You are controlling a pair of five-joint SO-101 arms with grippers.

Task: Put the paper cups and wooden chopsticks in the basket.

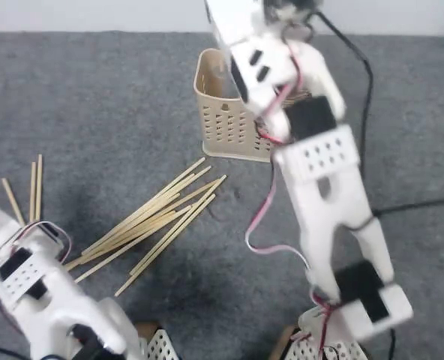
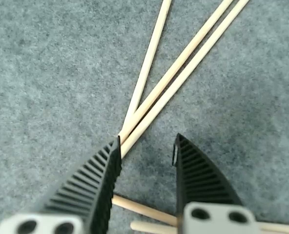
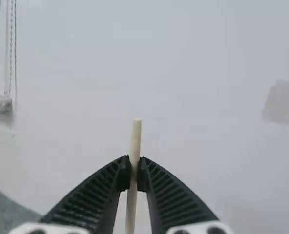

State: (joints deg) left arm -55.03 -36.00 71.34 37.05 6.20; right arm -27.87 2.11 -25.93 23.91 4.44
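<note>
Wooden chopsticks (image 1: 151, 221) lay in a loose, slanted bundle on the grey, carpet-like worktop (image 1: 94, 97), in the middle of the scene on the near side of the beige slotted basket (image 1: 222, 120), which stood upright toward the far edge. A few stray sticks (image 1: 34, 187) lay well apart at the left. The right arm (image 1: 327, 195) stretched from the near side up over the basket, hiding its right part and most of its inside. The right end effector (image 3: 134, 163) was clamped on a single chopstick (image 3: 134, 139), whose blunt end stood out past the fingertips against a plain pale wall (image 3: 193, 73). The left end effector (image 2: 148, 139) hung with its fingers apart just above the worktop. One fingertip sat at the point where three sticks (image 2: 183, 63) fanned outward, though whether it touched them could not be told. Two more stick ends (image 2: 144, 209) crossed under the fingers, partly hidden.
</note>
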